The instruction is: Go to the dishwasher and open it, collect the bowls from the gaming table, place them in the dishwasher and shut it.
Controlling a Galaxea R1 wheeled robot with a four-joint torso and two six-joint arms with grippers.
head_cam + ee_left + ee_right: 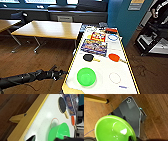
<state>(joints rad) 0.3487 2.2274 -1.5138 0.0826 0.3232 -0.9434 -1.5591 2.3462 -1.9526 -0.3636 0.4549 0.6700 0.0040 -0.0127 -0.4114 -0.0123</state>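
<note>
Collecting bowls at the gaming table (126, 62). Green bowl (86, 76) sits on the white worktop near its near-left corner, just inside the left edge. Left pincer (55, 74) hovers off that edge, beside the bowl and apart from it, with its fingers spread wide. In the left wrist view the bowl (58, 132) is off to the right, behind the right-hand dark fingertip.

Right pincer (132, 138): yellow-green bowl (114, 129) sits large at it over the wood floor. It looks held by the rim, but I can't tell whether the fingers are clamped.

My read for the left: go in over the yellow side rail, one finger inside the rim, one outside, pinch the near wall, lift straight.

Clutter: black paddle (88, 57) and red paddle (114, 57) mid-worktop, game boxes (94, 47) beyond. None is between pincer and bowl. The rail is the only obstacle.
</note>
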